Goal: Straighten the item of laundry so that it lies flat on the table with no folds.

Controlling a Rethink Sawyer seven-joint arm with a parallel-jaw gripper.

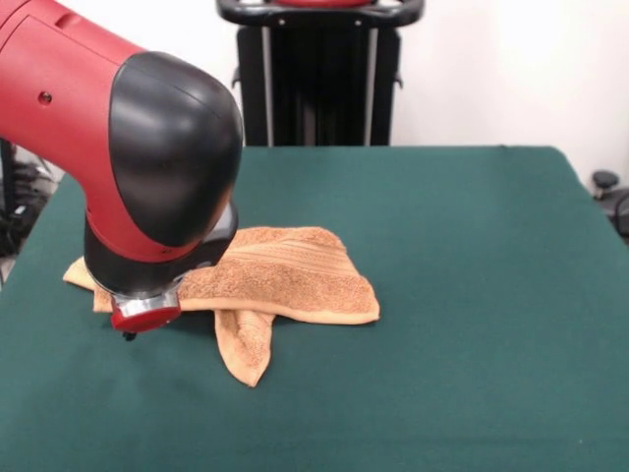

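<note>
**Towel lies bunched at the left of the tabletop, arm low over it**

We see the orange-tan towel (285, 275) lying on the green tabletop (472, 295), left of centre and about midway between near and far. It is not flat: the cloth is folded over itself, with a ribbed band showing on its upper layer, a narrow flap pointing toward the near edge, and a small corner sticking out to the left beyond the arm.

The red and black arm (147, 147) comes down from the upper left and covers the towel's left part. Its wrist ends in a silver and red ring just above the tabletop at the towel's near-left edge. Only a small dark tip of the gripper (129, 334) shows beneath that ring, so we cannot tell how its fingers are set. At the far side stands the black pedestal (319, 79).
</note>
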